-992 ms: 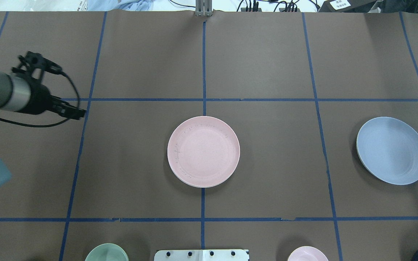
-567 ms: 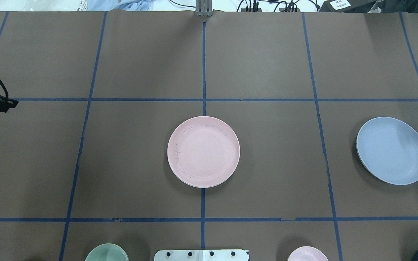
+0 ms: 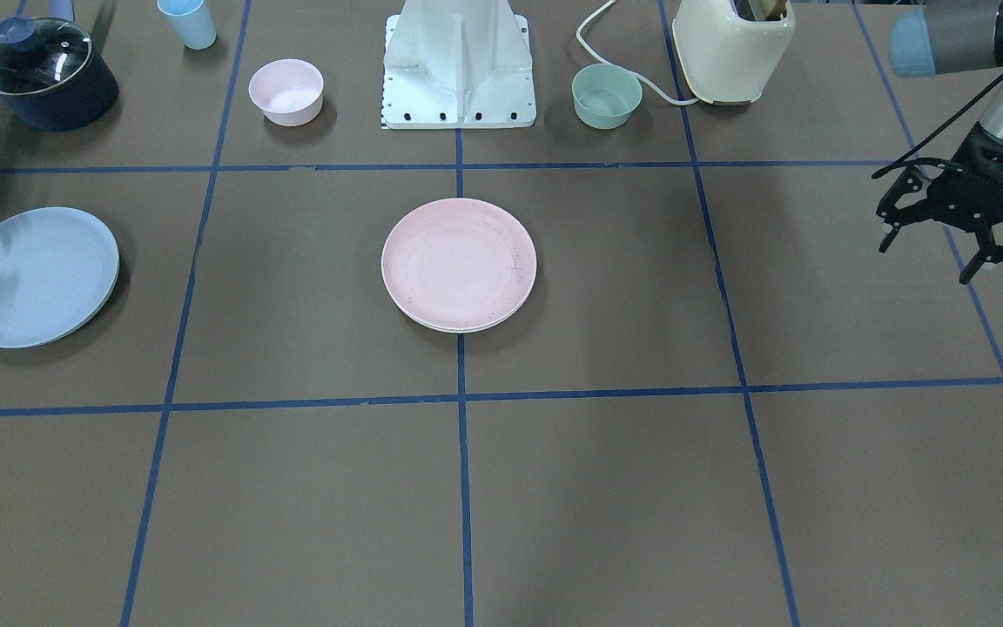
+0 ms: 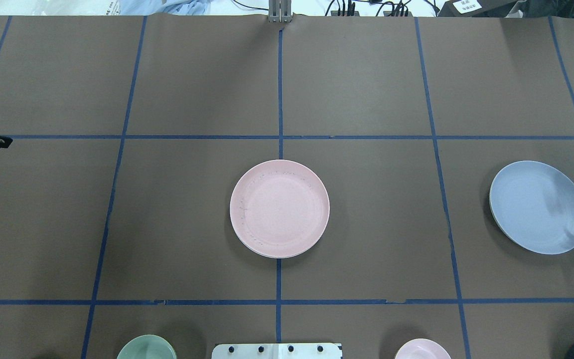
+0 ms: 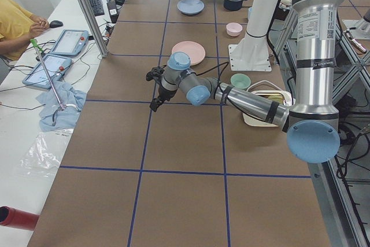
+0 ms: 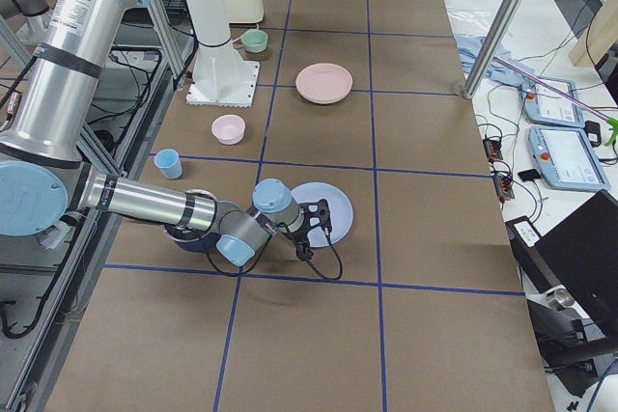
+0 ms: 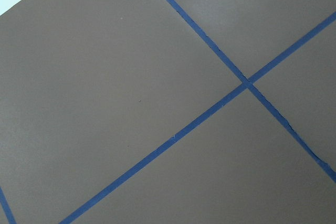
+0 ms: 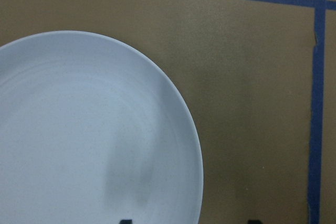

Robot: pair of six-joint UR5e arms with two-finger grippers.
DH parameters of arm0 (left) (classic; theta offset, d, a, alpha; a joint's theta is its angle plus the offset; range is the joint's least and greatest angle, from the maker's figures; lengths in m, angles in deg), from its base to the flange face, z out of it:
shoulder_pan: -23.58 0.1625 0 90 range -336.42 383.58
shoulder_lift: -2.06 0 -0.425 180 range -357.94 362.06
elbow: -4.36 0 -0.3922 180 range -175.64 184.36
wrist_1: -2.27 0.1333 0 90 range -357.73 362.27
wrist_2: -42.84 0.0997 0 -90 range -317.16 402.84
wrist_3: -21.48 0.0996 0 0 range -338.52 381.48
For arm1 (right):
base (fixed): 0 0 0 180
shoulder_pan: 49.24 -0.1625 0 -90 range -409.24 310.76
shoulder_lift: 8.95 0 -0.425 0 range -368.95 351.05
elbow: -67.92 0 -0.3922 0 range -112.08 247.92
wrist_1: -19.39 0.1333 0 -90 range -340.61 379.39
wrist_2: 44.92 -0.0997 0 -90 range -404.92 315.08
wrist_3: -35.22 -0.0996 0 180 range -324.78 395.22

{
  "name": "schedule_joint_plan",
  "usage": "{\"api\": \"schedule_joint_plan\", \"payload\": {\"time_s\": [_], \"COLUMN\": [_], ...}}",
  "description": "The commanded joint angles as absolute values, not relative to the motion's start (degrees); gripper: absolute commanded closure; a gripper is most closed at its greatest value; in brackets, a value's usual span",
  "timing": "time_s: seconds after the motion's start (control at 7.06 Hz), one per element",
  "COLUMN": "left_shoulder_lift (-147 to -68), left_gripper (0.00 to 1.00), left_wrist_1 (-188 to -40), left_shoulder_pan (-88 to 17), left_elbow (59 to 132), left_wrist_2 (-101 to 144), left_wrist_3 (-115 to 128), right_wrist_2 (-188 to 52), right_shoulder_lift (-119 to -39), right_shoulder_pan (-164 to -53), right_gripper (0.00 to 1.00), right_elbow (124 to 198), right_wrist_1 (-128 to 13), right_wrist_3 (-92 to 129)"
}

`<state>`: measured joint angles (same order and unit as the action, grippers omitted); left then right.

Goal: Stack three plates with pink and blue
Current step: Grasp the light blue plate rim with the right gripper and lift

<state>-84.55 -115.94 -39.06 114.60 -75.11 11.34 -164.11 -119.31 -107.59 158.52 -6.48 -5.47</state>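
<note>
- Two plates sat stacked mid-frame overhead, pink plate (image 4: 279,207) on cream-white plate (image 3: 458,330).
- Blue plate (image 4: 536,204) lay at right, its edge beneath the wide-spread, empty right gripper (image 8: 189,221).
- Left gripper (image 3: 928,257) hung spread and empty, far left.

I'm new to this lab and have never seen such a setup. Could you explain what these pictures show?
This is a robot with two arms at a brown table; each arm ends in a two-finger gripper. Two pictures look down on the table, one from behind the robot, one facing it; two look along it from its ends; two come from cameras on the wrists. A pink plate lies in the middle, a pale rim showing under it; a blue plate lies on the robot's right. The right gripper hangs open over the blue plate's edge; the left gripper is open, off to the side. Neither holds anything. A pink bowl, a mint bowl, a toaster and a pot stand near the robot.
</note>
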Motion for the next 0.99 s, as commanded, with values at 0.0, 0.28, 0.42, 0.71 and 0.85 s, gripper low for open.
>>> {"api": "schedule_joint_plan", "payload": {"time_s": [0.0,0.28,0.42,0.71,0.85], "left_shoulder_lift": [-84.52,-84.6,-84.6,-84.6,-84.6], "left_gripper": [0.0,0.0,0.0,0.0,0.0], "left_wrist_1": [-115.94,-115.94,-115.94,-115.94,-115.94], "left_shoulder_pan": [-39.08,-39.08,-39.08,-39.0,-39.08], "left_elbow": [114.67,114.67,114.58,114.49,114.49], "left_wrist_2": [-75.11,-75.11,-75.11,-75.11,-75.11], "left_wrist_3": [11.2,11.11,11.11,11.11,11.11], "right_wrist_2": [-163.75,-163.84,-163.84,-163.84,-163.92], "right_shoulder_lift": [-118.46,-116.62,-116.44,-116.35,-116.35], "right_shoulder_pan": [-106.29,-106.02,-106.02,-106.02,-106.11], "right_gripper": [0.49,0.48,0.49,1.0,1.0], "right_elbow": [158.27,155.65,155.02,155.37,156.5], "right_wrist_1": [-6.45,-6.28,-6.19,-6.1,-6.01], "right_wrist_3": [-5.74,-5.65,-5.65,-5.74,-5.65]}}
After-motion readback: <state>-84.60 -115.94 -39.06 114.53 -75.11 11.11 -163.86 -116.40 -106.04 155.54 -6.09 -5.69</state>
